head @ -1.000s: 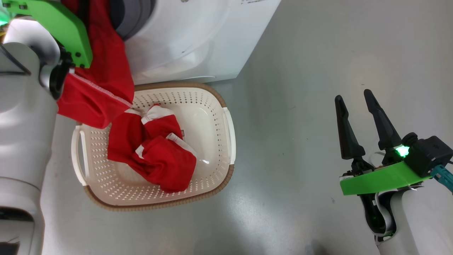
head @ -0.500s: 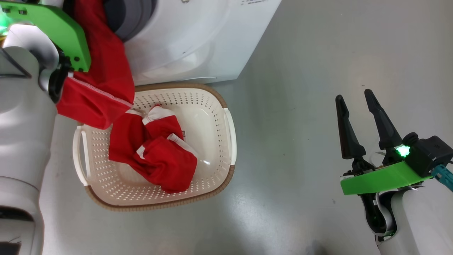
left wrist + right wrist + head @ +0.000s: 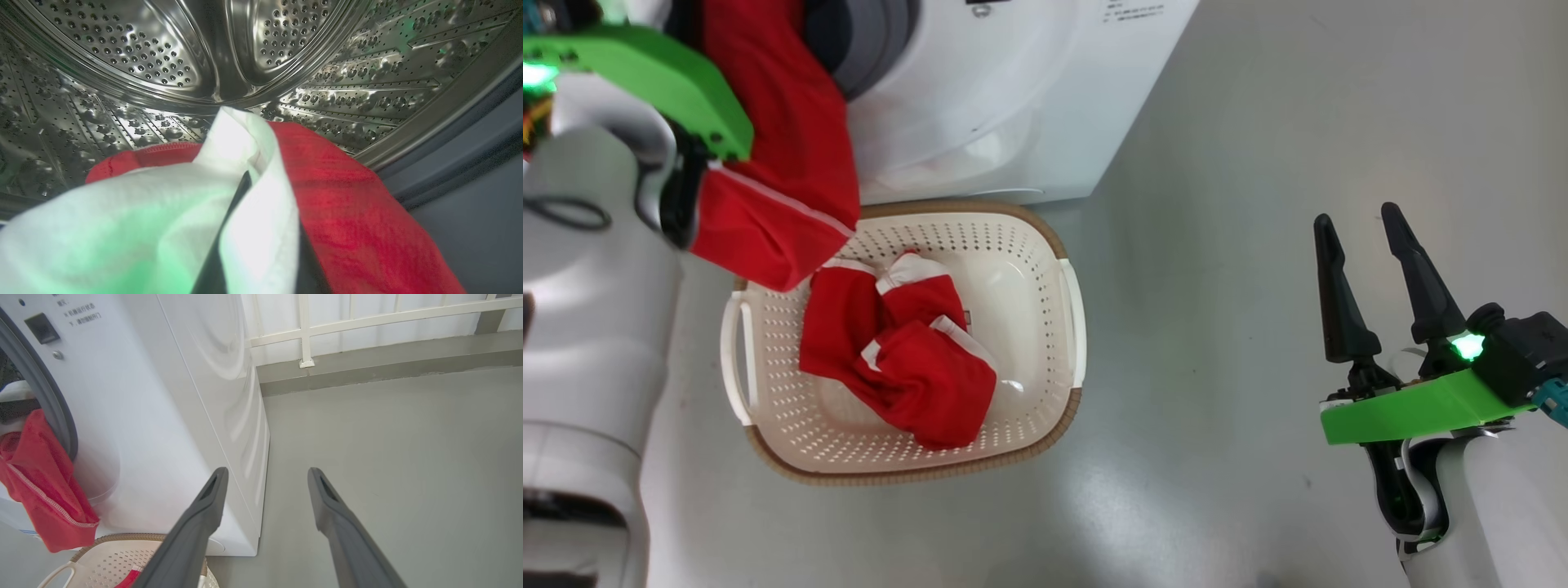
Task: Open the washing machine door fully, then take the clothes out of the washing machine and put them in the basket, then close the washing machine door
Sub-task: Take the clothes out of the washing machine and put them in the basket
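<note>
Landmark: the washing machine [image 3: 1013,106], a white box; all places below were taken from it.
Head view alone: the basket [image 3: 1031,238] stood just before the foot of the washing machine, holding a heap of red and white clothes [image 3: 907,367]. Whether its rim touched the machine could not be told.
Left wrist view alone: the inside of the washing machine, namely the perforated steel drum [image 3: 163,61] beyond the cloth.
Right wrist view alone: the washing machine's side panel, the grey gasket [image 3: 53,404] round its opening, and a pale railing [image 3: 367,318] beyond it.
Hanging garment [image 3: 784,180]: red with a thin white stripe. It trailed out of the washing machine's opening and down its front, and its lower end hung over the basket's corner nearest the opening.
Left gripper [image 3: 245,179]: at the mouth of the washing machine, pointing into the drum. Its dark fingers converged on a white fold of the hanging garment, which wrapped over them, so the jaws were clamped on that cloth.
Right gripper [image 3: 1355,214]: well apart from the washing machine, off its right side, over bare grey floor [image 3: 1217,327]. Its jaws stood spread with nothing between them, far from all the clothes.
</note>
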Motion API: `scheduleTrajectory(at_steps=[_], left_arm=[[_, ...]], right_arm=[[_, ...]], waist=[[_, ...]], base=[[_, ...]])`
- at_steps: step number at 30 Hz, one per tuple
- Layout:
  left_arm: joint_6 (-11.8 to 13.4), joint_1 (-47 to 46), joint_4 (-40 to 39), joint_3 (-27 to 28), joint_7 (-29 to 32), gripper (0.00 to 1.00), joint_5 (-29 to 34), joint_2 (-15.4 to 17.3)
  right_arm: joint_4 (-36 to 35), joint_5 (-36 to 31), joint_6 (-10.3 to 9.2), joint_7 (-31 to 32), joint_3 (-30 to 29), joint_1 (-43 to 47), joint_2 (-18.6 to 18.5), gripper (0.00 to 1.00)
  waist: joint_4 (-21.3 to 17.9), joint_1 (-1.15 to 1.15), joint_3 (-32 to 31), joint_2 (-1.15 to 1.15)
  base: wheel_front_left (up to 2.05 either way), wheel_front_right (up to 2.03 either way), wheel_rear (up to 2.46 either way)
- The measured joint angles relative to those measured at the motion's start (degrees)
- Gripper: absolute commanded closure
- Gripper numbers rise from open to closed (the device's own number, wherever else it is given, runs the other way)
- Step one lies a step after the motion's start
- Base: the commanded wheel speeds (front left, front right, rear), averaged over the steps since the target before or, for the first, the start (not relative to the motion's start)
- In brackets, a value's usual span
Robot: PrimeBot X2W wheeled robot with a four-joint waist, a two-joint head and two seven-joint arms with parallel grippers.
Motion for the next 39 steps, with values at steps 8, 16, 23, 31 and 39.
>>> scheduleTrajectory(at_steps=[8,16,23,31,39], left_arm=[[0.1,8.6,-11.9,6.4,-1.4,1.0,-3.5,0.7],[0.2,24.8,-30.7,17.6,-1.6,1.0,1.7,-1.7],[0.2,35.4,-41.1,22.6,-1.6,1.0,7.6,-5.4],[0.1,45.2,-46.0,23.6,-1.6,1.0,10.7,-7.7],[0.0,48.1,-42.2,20.1,-1.6,1.0,10.7,-7.9]], right_arm=[[0.0,-0.4,0.0,0.0,-1.3,0.3,0.0,0.0],[0.0,-0.4,0.0,0.0,-1.4,0.5,0.0,0.0],[0.2,-0.4,0.0,0.0,-1.3,1.6,0.0,0.0],[0.2,-0.4,0.0,0.0,-1.0,1.7,0.0,0.0],[0.0,-0.4,0.0,0.0,-0.5,1.7,0.0,0.0]], waist=[[1.6,0.0,-1.6,0.0],[2.7,0.0,-3.0,0.0],[2.7,0.0,-3.6,0.0],[2.1,0.0,-4.0,0.0],[1.4,0.0,-3.0,0.0]], base=[[0.0,0.0,0.0],[0.0,0.0,0.0],[0.0,0.0,0.0],[0.0,0.0,0.0],[0.0,0.0,0.0]])
